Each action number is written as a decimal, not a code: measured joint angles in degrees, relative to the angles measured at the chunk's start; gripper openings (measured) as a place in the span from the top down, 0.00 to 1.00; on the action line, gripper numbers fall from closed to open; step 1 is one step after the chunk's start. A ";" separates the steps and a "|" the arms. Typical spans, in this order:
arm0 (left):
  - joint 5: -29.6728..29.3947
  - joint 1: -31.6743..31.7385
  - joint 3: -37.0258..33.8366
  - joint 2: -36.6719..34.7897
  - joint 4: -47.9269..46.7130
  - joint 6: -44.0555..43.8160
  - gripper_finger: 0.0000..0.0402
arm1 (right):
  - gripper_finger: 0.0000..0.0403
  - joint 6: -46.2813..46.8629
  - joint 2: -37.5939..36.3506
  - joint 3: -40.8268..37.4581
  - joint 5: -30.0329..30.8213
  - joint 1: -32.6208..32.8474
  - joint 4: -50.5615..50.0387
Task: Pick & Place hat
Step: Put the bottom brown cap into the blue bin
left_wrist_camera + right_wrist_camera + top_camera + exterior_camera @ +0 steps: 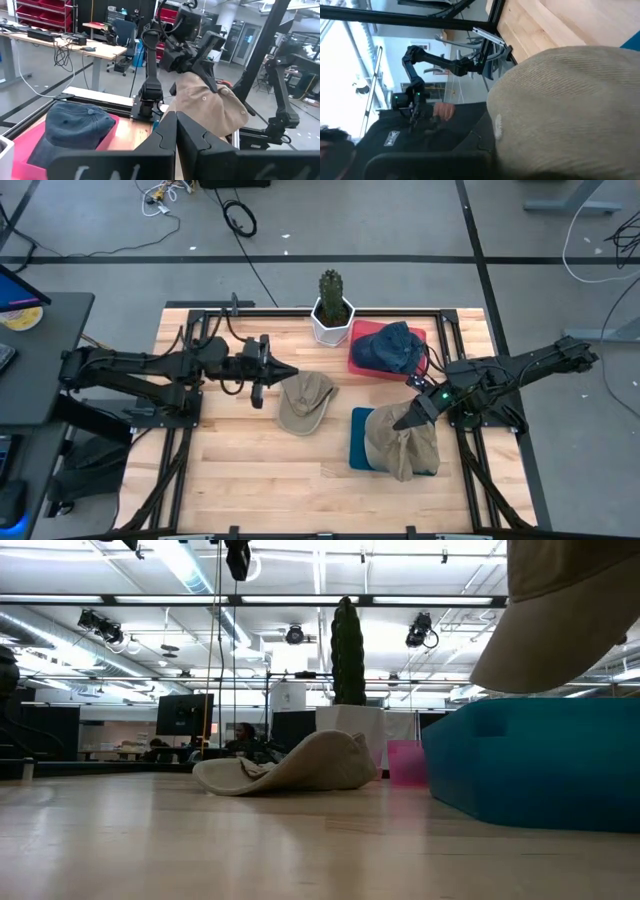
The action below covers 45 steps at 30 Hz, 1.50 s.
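Note:
A beige hat [305, 402] lies brim-down on the wooden table [250, 480] near its middle, also seen in the low view [290, 765]. My left gripper [290, 372] is shut and level just left of that hat, above the table, touching nothing. A second beige hat [405, 448] hangs over a teal box [357, 442], with my right gripper [403, 420] shut on it. In the low view this hat [565, 610] hangs above the box [530, 760]. A blue hat [392, 345] rests on a pink box [362, 365] at the far right. My right gripper pinches the hanging beige hat by its upper part [197, 84] between its two fingers. The fingers [210, 75] slant down from the table's right side. The hat hangs below them, and its lower edge [500, 680] is clear of the teal box.
A cactus in a white pot [332, 320] stands at the far edge, between the two arms. The pink box shows behind the lying hat in the low view [405, 762]. Bare wood stretches along the near edge [280, 500].

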 joint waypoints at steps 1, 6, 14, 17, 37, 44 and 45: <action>0.02 0.00 0.00 -0.01 0.04 -0.03 0.99 | 0.99 0.66 0.00 0.00 -0.02 0.34 -0.10; 0.04 -0.17 0.02 0.15 0.02 0.17 0.98 | 0.99 2.36 -0.02 -0.79 1.54 1.44 0.57; 0.02 -0.17 0.02 0.13 0.06 0.23 0.98 | 0.99 8.44 0.00 -10.75 2.34 1.76 15.26; 0.04 -0.17 0.02 0.13 0.06 0.23 0.98 | 0.99 9.14 0.00 -13.50 2.34 1.73 18.43; -0.84 -0.17 0.09 0.20 0.04 0.41 0.98 | 1.00 10.20 -0.02 -19.88 5.20 1.54 21.74; -0.84 -0.17 0.11 0.20 -1.20 1.14 0.98 | 1.00 13.75 0.00 -19.87 8.97 1.54 17.51; -0.84 -0.17 0.11 0.20 -1.80 1.07 0.98 | 1.00 14.11 -0.02 -19.87 9.39 1.54 16.93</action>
